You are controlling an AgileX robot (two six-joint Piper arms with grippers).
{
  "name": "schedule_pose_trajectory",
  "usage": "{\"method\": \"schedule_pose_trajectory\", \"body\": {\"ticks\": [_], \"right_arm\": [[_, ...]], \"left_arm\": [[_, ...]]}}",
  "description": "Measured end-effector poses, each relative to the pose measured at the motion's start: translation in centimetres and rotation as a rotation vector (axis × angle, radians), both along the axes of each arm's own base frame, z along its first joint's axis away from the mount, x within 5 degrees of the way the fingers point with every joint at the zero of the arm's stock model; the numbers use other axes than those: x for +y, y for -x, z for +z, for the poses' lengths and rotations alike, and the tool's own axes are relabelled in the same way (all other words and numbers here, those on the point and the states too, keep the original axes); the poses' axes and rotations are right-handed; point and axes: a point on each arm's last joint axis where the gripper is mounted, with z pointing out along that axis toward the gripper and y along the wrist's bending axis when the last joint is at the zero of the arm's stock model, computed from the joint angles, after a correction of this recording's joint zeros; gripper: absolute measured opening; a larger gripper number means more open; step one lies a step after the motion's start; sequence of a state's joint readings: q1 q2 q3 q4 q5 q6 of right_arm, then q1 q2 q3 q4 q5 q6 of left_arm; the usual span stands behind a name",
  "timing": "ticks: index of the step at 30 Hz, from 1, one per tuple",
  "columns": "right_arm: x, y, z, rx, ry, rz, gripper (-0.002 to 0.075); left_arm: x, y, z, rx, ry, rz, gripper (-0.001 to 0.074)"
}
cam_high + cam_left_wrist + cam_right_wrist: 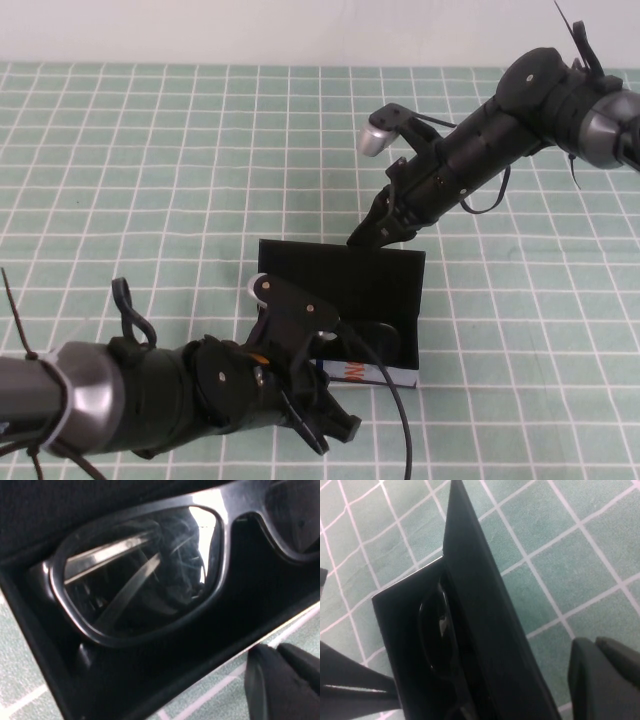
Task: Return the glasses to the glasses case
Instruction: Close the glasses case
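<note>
The black glasses case stands open mid-table, lid upright at its far side, white printed side toward me. The dark-framed glasses lie inside it, arms folded behind the lenses; they also show in the right wrist view and partly in the high view. My left gripper is shut and empty, just outside the case's near wall, its fingertips over the mat. My right gripper is shut and empty, at the top edge of the lid, behind it.
A green mat with a white grid covers the table. My left arm lies across the near left, and my right arm reaches in from the far right.
</note>
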State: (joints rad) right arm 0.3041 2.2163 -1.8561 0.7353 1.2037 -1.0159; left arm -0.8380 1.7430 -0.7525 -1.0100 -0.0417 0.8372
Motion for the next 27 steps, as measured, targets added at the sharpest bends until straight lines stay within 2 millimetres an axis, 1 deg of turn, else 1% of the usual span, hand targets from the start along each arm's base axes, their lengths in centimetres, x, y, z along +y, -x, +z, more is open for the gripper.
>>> {"method": "schedule_pose_trajectory", "body": {"ticks": [5, 11, 20, 27], "right_arm": [[0.3, 0.1, 0.1, -0.001, -0.002, 0.006, -0.0011], [2.0, 1.4, 1.7, -0.021, -0.006, 0.038, -0.0011], [4.8, 3.3, 1.4, -0.001, 0.072, 0.090, -0.0011], [5.1, 3.6, 1.4, 0.080, 0.079, 0.013, -0.0011]], "left_arm": [[0.0, 0.0, 0.0, 0.000, 0.000, 0.000, -0.0002], [0.0, 0.0, -0.1, 0.002, -0.002, 0.000, -0.0002], [0.0, 0.0, -0.1, 0.002, -0.002, 0.000, -0.0002], [0.0, -0.1, -0.1, -0.008, -0.003, 0.006, -0.0002]]}}
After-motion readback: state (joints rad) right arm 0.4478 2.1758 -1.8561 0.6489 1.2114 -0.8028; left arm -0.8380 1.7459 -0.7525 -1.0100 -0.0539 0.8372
